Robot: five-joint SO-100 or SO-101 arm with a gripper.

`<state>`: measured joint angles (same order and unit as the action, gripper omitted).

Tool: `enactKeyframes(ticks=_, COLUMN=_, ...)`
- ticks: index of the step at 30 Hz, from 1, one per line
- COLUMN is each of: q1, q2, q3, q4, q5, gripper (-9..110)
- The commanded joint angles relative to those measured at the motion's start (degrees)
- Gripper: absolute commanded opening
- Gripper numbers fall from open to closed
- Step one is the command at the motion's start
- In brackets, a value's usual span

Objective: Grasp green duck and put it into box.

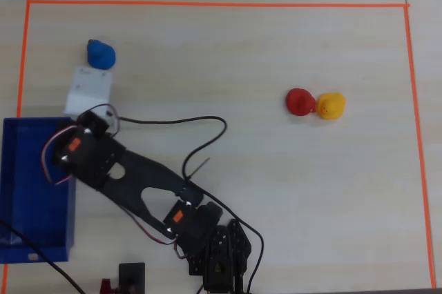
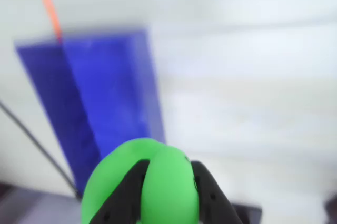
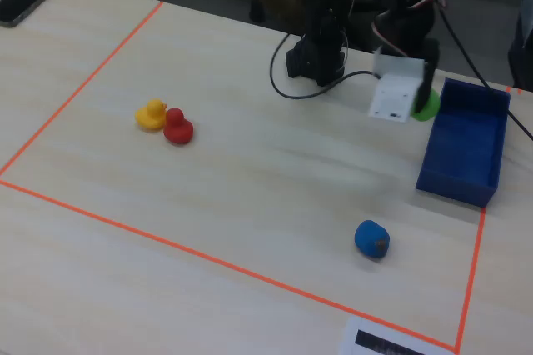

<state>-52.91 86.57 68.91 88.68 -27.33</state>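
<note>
- Fingers (image 2: 131, 187) of the black two-finger gripper (image 2: 168, 195) are clamping the small bright green rounded toy duck (image 2: 142, 184) from both sides in the wrist view, holding it off the table.
- Beyond the fingertips in that view, the large deep-blue rectangular plastic box (image 2: 105, 98) is standing blurred, up and to the left.
- In the fixed view, the green duck (image 3: 427, 103) is hanging just left of the box (image 3: 463, 155), near its rim.
- Well left of the gripper there, a yellow duck (image 3: 151, 114) and a red duck (image 3: 177, 127) are touching; a blue duck (image 3: 371, 238) is sitting nearer.
</note>
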Motion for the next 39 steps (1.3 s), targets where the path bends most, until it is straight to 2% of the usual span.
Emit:
enactKeyframes(ticks=1, q1=-9.2, q2=-12.7, q3=-26.5, q4=6.0, q5=2.4, gripper=0)
enactKeyframes(ticks=9, q1=-14.9, q2=-28.8, q3=-44.9, q4=6.3, q5=3.6, gripper=0)
enactKeyframes(ticks=16, q1=-15.6, q2=-33.0, q3=-49.5, q4=6.3, q5=2.7, gripper=1)
enactKeyframes(ticks=21, q1=-15.6, q2=-34.8, q3=-49.7, q4=6.7, q5=1.5, gripper=23)
enactKeyframes(ticks=26, q1=-14.9, q2=-35.1, q3=-49.9, q4=7.2, q5=1.0, gripper=28)
enactKeyframes(ticks=29, q1=-13.4, q2=-32.9, q3=-49.9, q4=8.7, q5=-0.4, gripper=23)
enactKeyframes(ticks=32, q1=-9.5, q2=-26.5, q3=-47.0, q4=9.2, q5=-2.3, gripper=1)
enactKeyframes(ticks=39, q1=3.5, q2=-3.7, q3=-35.5, q4=9.1, q5=-11.0, gripper=0)
